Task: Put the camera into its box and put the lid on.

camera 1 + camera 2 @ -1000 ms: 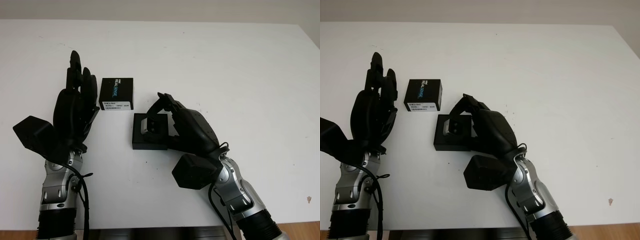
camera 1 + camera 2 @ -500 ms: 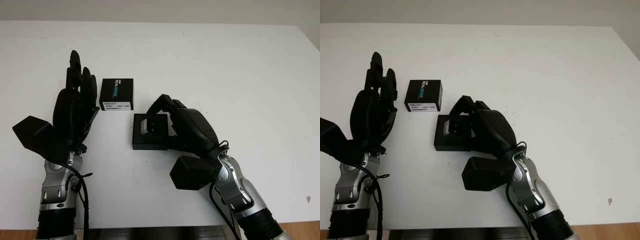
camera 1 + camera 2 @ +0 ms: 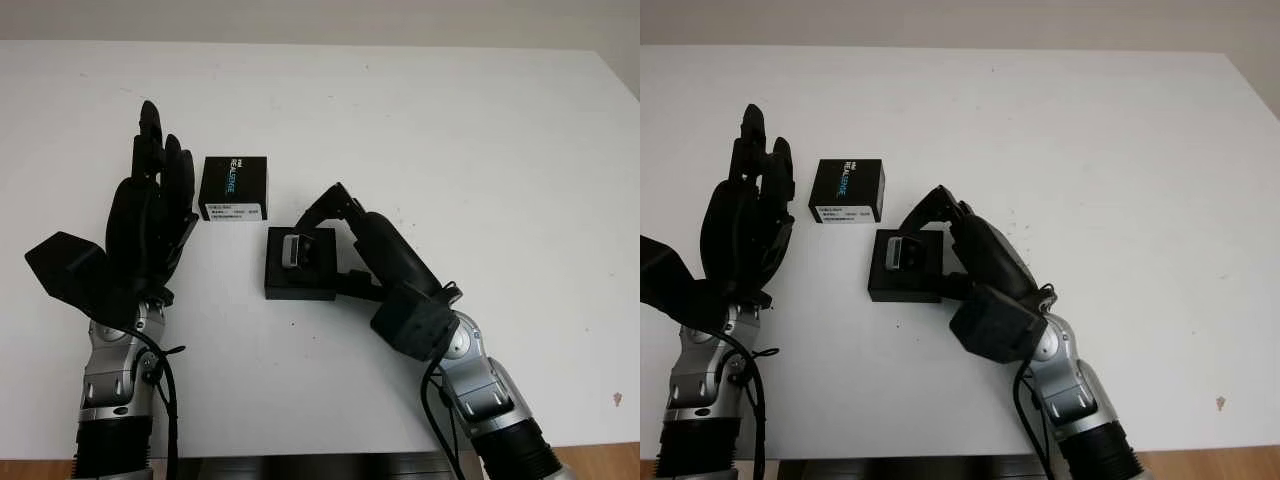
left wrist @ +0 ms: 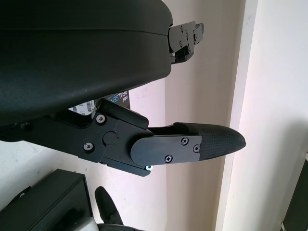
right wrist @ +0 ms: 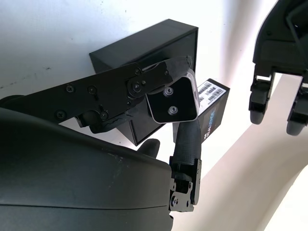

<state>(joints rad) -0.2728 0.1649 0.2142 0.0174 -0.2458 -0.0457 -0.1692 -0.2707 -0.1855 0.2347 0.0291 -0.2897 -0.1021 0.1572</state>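
Found the camera (image 3: pixel 293 249) sitting in the open black box (image 3: pixel 298 282), near the middle of the white worktop (image 3: pixel 480 150). Could not tell whether seated fully in the recess or only resting on its edge. Saw the right hand (image 3: pixel 385 255) reaching over the far right corner of the box, closed on the camera: in the right wrist view, one finger (image 5: pixel 144 84) against one side of the silver end face and the thumb (image 5: pixel 188 139) against the opposite side. Noted the left hand (image 3: pixel 150 215) open and raised above the worktop, just beside the lid (image 3: pixel 234 187) but apart from it. Found the lid lying flat, printed face up, just beyond the far left corner of the box and not touching it.

Judged the camera as small, rigid and rather dense for its size, with smooth metal sides, so probably slippery under hard fingertips. Better taken by the two long flat sides, as here, and away from the front glass, which looked like the fragile part. Judged the lid as light, stiff cardboard, easy to push away on the smooth worktop; best pinched across its two short sides and lowered squarely, because a tilted lid would probably jam on the box rim. Judged the first half of the task as nearly done, with the lid not yet on.
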